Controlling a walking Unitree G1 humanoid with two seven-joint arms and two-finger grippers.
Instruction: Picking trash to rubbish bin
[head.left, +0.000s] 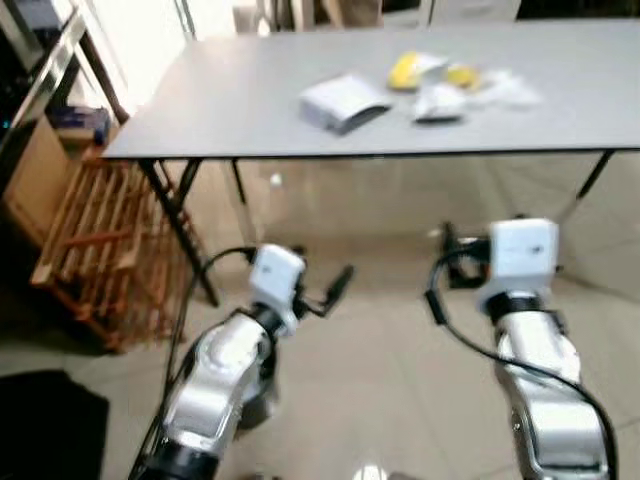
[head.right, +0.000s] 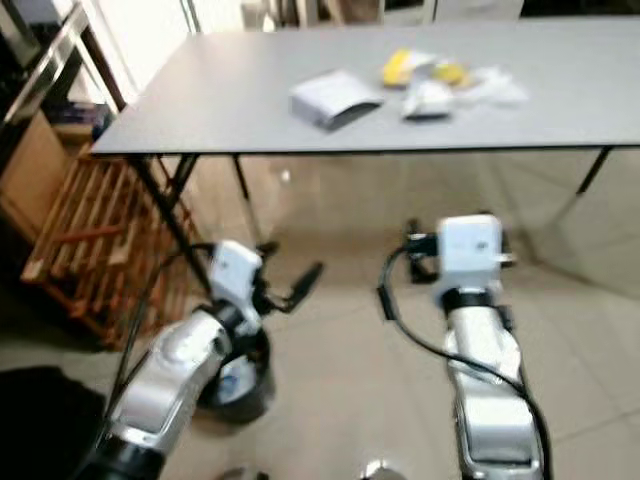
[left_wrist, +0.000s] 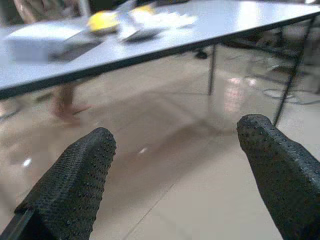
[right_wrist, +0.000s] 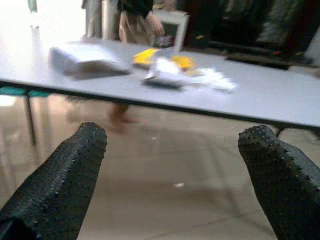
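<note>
On the grey table (head.left: 250, 100) lie 1 white box (head.left: 343, 101), long axis left-right, 2 yellow pieces (head.left: 406, 70) and crumpled white wrappers (head.left: 440, 100). Left gripper (left_wrist: 175, 165) and right gripper (right_wrist: 175, 165) both hang released, short of the table edge.

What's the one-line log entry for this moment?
trash on table | left gripper open, empty | right gripper open, empty | bin on floor

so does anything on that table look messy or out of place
Yes: a loose cluster of trash lies on the grey table, otherwise bare: a white box lying flat, yellow wrappers and crumpled white packaging. Both hands, left and right, are open short of the tabletop.
</note>
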